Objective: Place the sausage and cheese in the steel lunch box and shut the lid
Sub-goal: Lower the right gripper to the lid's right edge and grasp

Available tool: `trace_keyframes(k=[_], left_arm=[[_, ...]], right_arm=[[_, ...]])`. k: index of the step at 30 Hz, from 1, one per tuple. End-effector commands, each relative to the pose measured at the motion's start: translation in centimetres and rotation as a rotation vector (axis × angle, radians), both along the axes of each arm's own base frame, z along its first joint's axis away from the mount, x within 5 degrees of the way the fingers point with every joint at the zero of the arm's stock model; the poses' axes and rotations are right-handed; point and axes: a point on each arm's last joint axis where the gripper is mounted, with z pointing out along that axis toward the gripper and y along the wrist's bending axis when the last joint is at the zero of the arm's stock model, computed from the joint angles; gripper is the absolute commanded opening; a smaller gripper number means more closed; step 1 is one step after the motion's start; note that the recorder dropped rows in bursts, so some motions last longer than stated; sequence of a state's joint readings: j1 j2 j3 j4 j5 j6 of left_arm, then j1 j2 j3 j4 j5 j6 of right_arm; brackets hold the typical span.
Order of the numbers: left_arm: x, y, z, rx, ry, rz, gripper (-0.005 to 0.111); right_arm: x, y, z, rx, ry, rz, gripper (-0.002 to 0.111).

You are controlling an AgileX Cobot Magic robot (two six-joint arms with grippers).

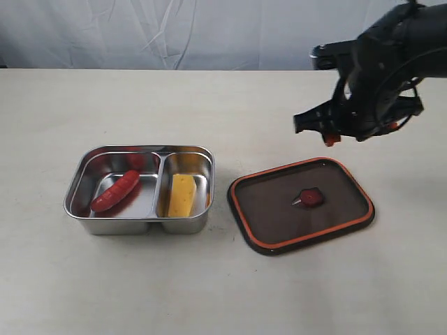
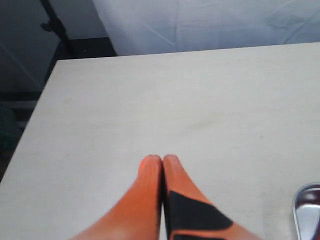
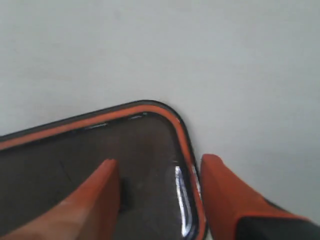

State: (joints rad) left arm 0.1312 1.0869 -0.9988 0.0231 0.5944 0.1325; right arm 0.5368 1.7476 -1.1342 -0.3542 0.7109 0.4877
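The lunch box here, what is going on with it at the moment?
The sausage and the cheese already lie in the steel lunch box, the sausage in the wider compartment, the cheese in the narrower one. The lid lies on the table beside the box, not yet on it. The right fingers stand open over one corner of the lid, either side of its rim. The left fingers are shut over the table.
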Motion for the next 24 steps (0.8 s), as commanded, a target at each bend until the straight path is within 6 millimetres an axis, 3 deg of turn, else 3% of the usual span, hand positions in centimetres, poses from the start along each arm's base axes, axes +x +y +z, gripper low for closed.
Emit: trace_keyframes(k=[1, 6, 17, 24], left_arm=[[-0.1, -1.6, 0.1, -0.043, 0.002, -0.192, 0.000], [-0.4, -3.5, 0.3, -0.083, -0.008, -0.425, 0.000], [-0.5, -3.8, 0.2, -0.099, 0.008, -0.446, 0.000], [-0.5, -3.8, 0.2, -0.099, 0.008, -0.446, 0.000]], right_arm=[[1.0, -3.1, -0.2, 0.058, 0.085, 0.038, 0.048], [1.7, -4.7, -1.2, 0.088, 0.145, 0.042, 0.048], [2.3, -5.3, -7.3, 0.031, 0.332, 0.033, 0.048], [2.4, -5.3, -9.3, 0.012, 0.379, 0.033, 0.046]])
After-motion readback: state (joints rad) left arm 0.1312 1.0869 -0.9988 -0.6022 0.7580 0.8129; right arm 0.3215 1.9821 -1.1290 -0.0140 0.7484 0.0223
